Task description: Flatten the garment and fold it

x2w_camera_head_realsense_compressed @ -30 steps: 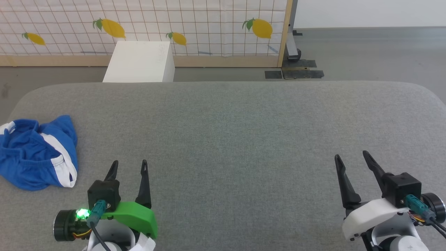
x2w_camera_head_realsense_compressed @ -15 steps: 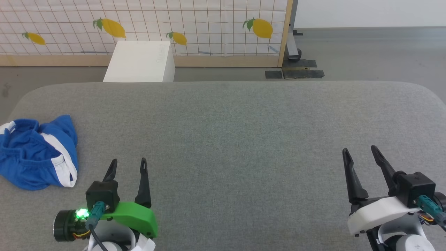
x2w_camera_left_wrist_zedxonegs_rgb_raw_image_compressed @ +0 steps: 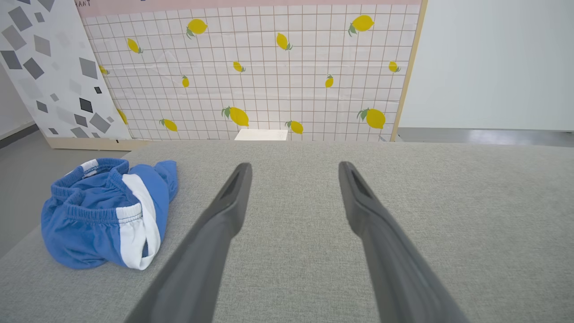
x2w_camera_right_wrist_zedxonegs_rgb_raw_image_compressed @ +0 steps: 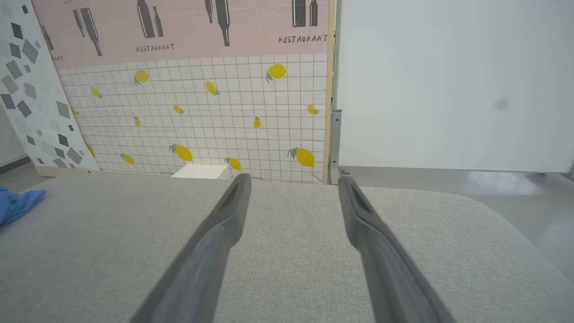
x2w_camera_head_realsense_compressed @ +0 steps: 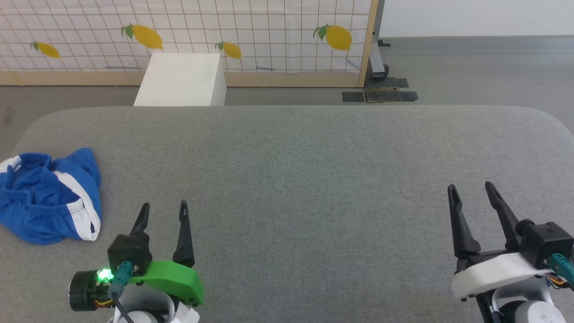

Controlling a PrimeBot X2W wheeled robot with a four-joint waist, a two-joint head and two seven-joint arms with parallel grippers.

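Finds the right pincer (x2w_camera_head_realsense_compressed: 469, 185) farther up the head view and nearer its right edge than a second ago, out over the grey surface (x2w_camera_head_realsense_compressed: 291, 179) (its teal connector (x2w_camera_head_realsense_compressed: 563, 264) now cut by the frame's edge). Notes a much smaller creep up the same view for the left pincer (x2w_camera_head_realsense_compressed: 164, 204), tips a touch farther forward.

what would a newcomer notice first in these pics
The bright blue garment, crumpled in a heap at the left edge of the grey table. Next come the left gripper and right gripper, both open and empty over the near side, and the lemon-print screen behind.
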